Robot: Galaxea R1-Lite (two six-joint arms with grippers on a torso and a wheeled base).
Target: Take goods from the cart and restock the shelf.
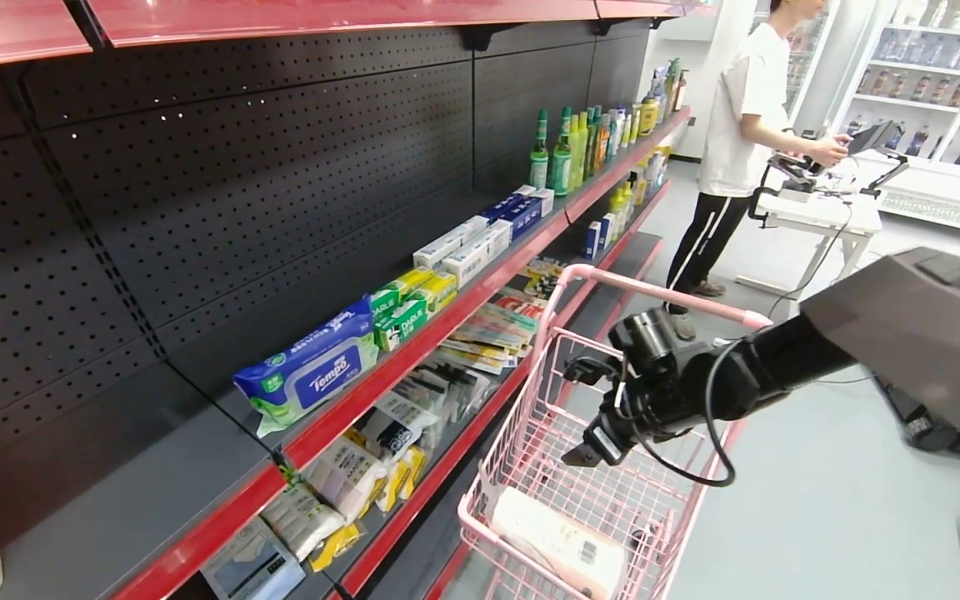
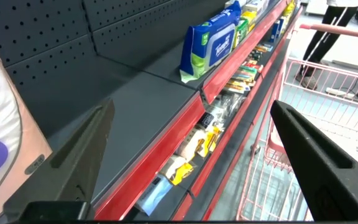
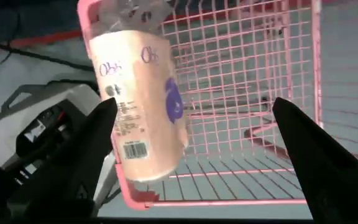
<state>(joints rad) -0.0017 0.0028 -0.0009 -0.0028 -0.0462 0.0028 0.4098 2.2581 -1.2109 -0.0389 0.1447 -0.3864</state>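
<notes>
**Across and down onto the pack in the cart**

The pale pack (image 1: 559,542) lies on the floor of the cart (image 1: 530,433), at about 7 o'clock from the right arm's tip in the head view. The move I judge best is a shift across to the pack and a drop with the fingers astride the pack's narrow width (clear of the wire walls), then a gentle squeeze.

The left gripper (image 2: 192,107) hangs over the bare shelf (image 1: 113,500), spread wide and empty. The right gripper (image 3: 194,106) is moving over the cart, off to the side of the pack, likewise spread, touching nothing.
</notes>
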